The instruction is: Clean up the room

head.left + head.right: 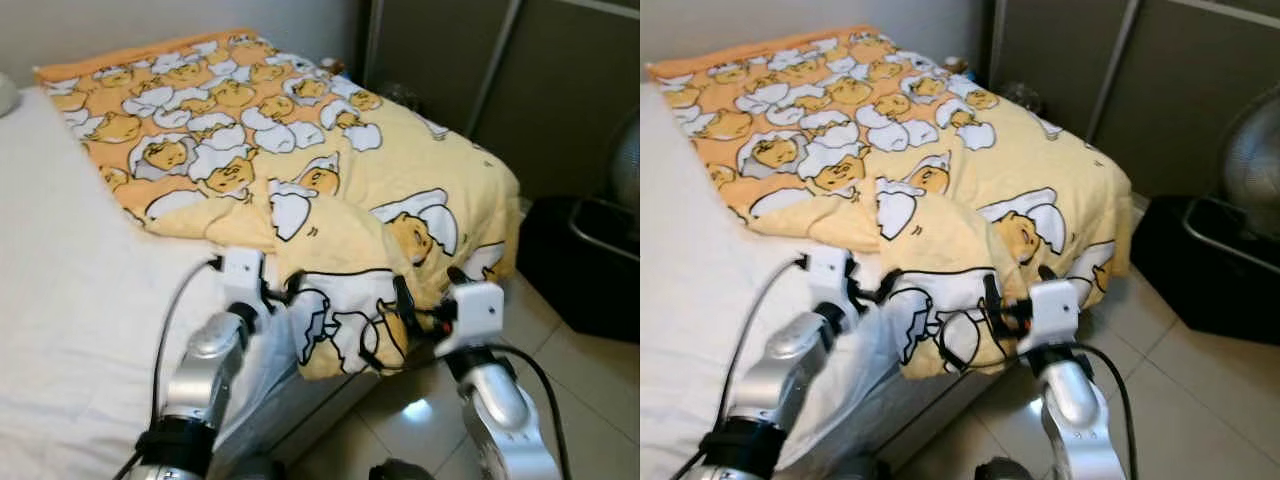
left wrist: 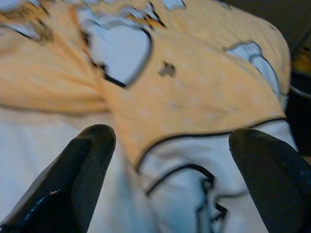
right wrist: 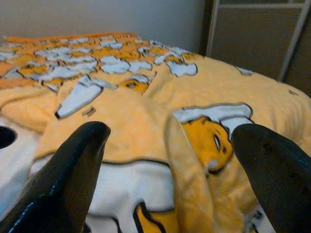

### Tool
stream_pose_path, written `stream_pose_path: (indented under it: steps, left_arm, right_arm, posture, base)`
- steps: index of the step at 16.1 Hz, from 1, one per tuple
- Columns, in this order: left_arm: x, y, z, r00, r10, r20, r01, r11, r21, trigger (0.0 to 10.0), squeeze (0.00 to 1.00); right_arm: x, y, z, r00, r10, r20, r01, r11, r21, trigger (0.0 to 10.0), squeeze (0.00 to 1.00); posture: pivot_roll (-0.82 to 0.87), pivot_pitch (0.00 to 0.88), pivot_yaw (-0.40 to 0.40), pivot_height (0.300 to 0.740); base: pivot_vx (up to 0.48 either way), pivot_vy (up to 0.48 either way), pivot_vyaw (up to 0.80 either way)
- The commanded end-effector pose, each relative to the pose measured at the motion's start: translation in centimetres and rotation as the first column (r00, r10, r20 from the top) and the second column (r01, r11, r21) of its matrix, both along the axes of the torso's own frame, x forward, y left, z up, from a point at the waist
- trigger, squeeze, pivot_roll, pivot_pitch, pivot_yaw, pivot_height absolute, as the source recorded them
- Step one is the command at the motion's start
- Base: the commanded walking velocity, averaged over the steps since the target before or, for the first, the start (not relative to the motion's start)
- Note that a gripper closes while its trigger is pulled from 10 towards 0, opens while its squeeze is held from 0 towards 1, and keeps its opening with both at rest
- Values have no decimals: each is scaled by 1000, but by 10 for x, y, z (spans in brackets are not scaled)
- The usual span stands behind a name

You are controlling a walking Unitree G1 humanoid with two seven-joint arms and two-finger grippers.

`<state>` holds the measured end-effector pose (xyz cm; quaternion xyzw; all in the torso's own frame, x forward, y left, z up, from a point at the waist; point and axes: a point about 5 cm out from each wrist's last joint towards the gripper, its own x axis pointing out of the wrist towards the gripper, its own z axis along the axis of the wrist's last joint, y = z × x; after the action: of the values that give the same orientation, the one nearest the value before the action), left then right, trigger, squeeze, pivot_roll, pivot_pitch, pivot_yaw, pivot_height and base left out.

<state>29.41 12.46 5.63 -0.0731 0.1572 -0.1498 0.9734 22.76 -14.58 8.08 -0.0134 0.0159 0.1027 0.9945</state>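
A yellow and orange blanket [image 1: 300,150] printed with cartoon egg figures was spread over the bed [image 1: 60,300], running from the wall at about 11 o'clock down to the bed's near corner, where it was bunched and folded and hung over the edge toward the tiled floor [image 1: 590,380]. The white sheet of the bed was left bare at 9 o'clock.

The left gripper [image 1: 285,290] was held at the bunched hem, just beside the white sheet. In the left wrist view its two black fingers [image 2: 73,179] were spread wide apart, with the blanket's fold lying between them; nothing was clamped.

The right gripper [image 1: 420,300] was placed against the hanging corner of the blanket at about 5 o'clock. In the right wrist view its fingers [image 3: 68,174] were likewise seen wide apart, with a raised ridge of the blanket standing between them, and no grip was made on it.

A dark cabinet [image 1: 560,90] was seen at 2 o'clock, with a black bin [image 1: 580,260] on the floor at 3 o'clock.
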Motion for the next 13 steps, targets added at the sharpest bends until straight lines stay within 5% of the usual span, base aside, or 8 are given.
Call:
stream_pose_path:
  steps: [1,3,6,8,13]
  left_arm:
    - [4,-2,3,1000,2,-23,-3,999,-43,10000,0]
    - [0,-5,-3,998,8,-61,-11,999,-42,10000,0]
    - [-1,1,-16,994,43,-98,-44,999,-7,10000,0]
    - [3,6,-23,991,47,-125,-45,999,22,10000,0]
    - [-10,37,-20,982,133,-132,-121,988,93,10000,0]
  right_arm:
    - [-15,-2,1,998,64,-27,-65,998,-14,10000,0]
    - [-46,-10,-15,977,152,-152,-160,986,-44,10000,0]
    - [-61,-13,-29,959,176,-220,-193,979,-59,10000,0]
    - [-83,-4,-57,896,273,-350,-297,955,-17,10000,0]
    - [-93,8,-60,866,321,-383,-333,942,37,10000,0]
  posture:
    - [-203,28,35,698]
    - [-223,95,30,698]
    - [-227,121,28,698]
    - [-210,186,39,698]
    - [-170,202,42,698]
  base:
    - [0,0,0]
    - [0,0,0]
    - [0,0,0]
    - [0,0,0]
    - [0,0,0]
